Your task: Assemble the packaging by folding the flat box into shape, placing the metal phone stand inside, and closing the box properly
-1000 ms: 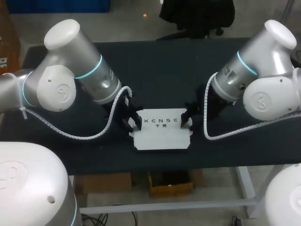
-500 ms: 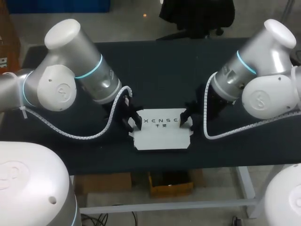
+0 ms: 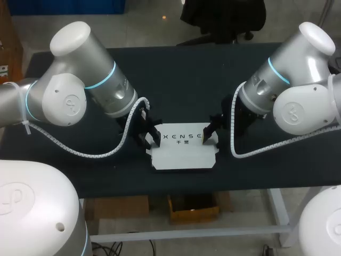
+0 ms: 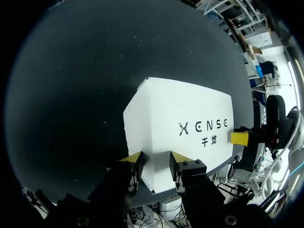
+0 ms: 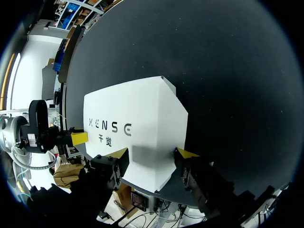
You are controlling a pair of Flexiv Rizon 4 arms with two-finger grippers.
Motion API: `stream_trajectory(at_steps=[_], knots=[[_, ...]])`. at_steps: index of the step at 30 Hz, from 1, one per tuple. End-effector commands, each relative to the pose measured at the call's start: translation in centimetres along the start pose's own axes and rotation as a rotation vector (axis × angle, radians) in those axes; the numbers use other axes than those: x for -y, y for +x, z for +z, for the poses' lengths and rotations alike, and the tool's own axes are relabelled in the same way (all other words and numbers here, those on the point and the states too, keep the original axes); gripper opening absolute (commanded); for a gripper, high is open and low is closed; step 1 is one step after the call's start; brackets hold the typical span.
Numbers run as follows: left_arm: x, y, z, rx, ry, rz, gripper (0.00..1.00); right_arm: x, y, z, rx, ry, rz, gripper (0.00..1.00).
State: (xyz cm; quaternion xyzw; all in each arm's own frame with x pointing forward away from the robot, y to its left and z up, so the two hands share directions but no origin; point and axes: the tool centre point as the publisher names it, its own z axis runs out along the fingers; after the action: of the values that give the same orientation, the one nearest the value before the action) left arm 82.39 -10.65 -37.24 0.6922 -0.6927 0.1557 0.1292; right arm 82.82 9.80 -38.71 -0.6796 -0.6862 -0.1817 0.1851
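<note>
the white box (image 3: 184,158) lies near the front edge of the dark table (image 3: 186,74), about midway across it, half formed: its printed panel stands a little raised along the back, with a flat white part in front of it. it sits square between the two tools, one at each short end.

the left gripper (image 4: 156,160) has the box's near end between its yellow tips. the fingers are set fairly close, one against the shaded end face and the other against the printed face, so it looks to be pinching the card there. the right gripper (image 5: 152,153) does the same at the opposite end, but with its fingers spread wider, and the box's end fills the whole gap from tip to tip (from where i stand both tips seem to touch the card).

the left arm (image 3: 80,80) comes in from the left with its elbow high and its forearm sloping down and inward to the box, a white coiled cable (image 3: 101,156) looping under the wrist. the right arm (image 3: 287,74) mirrors it from the right, forearm angled down toward the middle.
</note>
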Motion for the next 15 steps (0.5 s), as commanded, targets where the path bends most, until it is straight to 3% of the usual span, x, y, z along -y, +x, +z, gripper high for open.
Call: stream_trajectory(at_steps=[1,8,15], knots=[[0.12,0.07,0.47,-0.005,0.005,0.001,0.39,-0.27,-0.31,0.10,-0.017,0.009,-0.004,0.65],[0.25,0.01,0.59,-0.023,0.013,0.005,0.40,-0.18,-0.57,0.11,-0.055,-0.003,-0.016,0.66],[0.34,0.12,0.81,-0.032,0.015,0.008,0.39,-0.21,-0.61,0.38,-0.081,-0.002,-0.024,0.59]])
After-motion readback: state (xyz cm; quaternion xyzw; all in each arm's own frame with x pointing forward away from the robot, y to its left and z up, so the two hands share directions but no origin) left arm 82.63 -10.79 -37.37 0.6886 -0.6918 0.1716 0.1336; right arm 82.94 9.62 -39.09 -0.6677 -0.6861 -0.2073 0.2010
